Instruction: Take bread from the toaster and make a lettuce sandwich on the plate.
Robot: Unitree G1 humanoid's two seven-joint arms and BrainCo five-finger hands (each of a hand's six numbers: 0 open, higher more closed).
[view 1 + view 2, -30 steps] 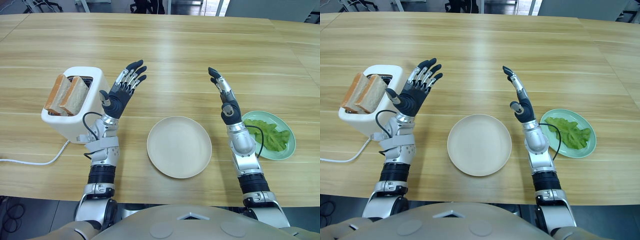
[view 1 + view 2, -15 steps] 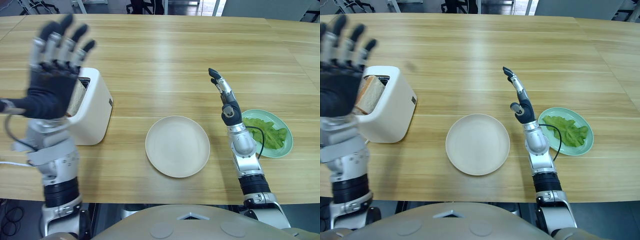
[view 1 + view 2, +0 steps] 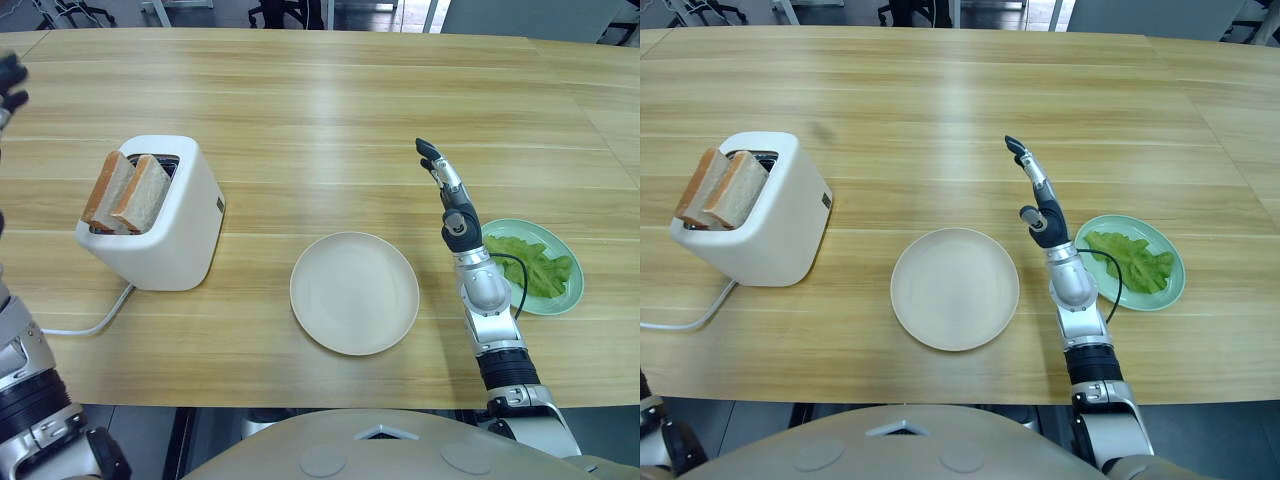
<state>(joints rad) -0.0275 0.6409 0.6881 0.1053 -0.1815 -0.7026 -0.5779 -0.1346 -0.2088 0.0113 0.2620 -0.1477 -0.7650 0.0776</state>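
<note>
A white toaster (image 3: 160,225) stands at the left of the wooden table with two slices of bread (image 3: 124,192) sticking up out of its slots. A bare beige plate (image 3: 354,292) lies in the middle, near the front edge. Lettuce (image 3: 536,264) rests on a small green plate (image 3: 578,291) at the right. My right hand (image 3: 446,190) is held up, open and edge-on, between the two plates and holds nothing. My left hand (image 3: 8,86) is raised at the far left edge, well left of the toaster, mostly cut off by the frame.
The toaster's white cord (image 3: 75,322) trails off to the left along the front of the table. The wide tabletop (image 3: 330,110) stretches behind the plates. Chair legs stand beyond the far edge.
My left hand has swung up and out to the left, from beside the toaster to the view's edge, uncovering the bread. The right hand has kept still.
</note>
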